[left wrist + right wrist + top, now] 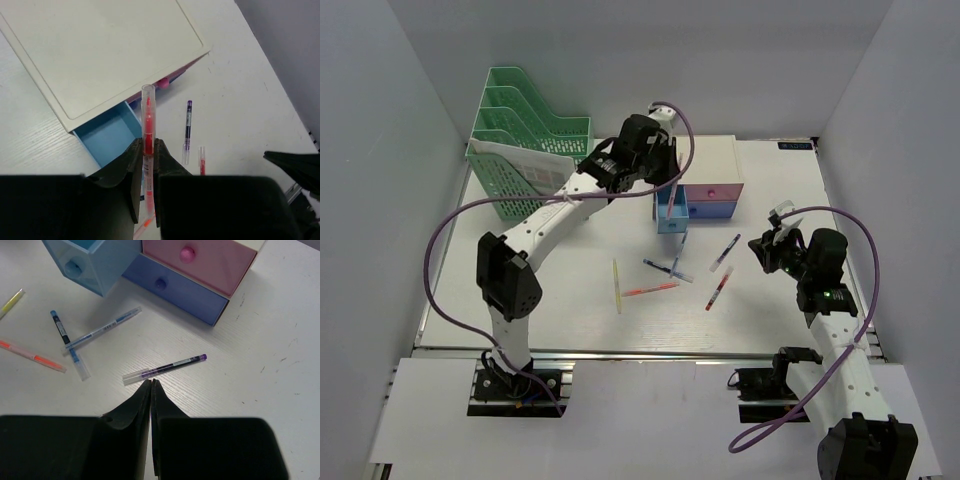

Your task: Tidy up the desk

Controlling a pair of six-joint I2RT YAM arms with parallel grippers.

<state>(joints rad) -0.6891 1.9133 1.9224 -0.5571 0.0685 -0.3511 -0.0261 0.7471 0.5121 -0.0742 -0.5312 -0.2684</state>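
The desk (570, 320) is a white tabletop with loose pens on it. My left gripper (667, 188) is shut on a red pen (148, 120) and holds it upright just above the pulled-out light-blue drawer (112, 132) of a small white drawer box (705, 165). My right gripper (763, 248) is shut and empty, well above the desk at the right. In the right wrist view its tips (151, 383) sit just short of a purple pen (165, 367) lying flat.
A green file rack (525, 140) with paper stands at the back left. Loose on the desk lie a purple pen (725, 252), a red pen (719, 288), crossed blue pens (670, 265), an orange pen (650, 290) and a yellow pen (617, 285). Grey walls enclose the desk.
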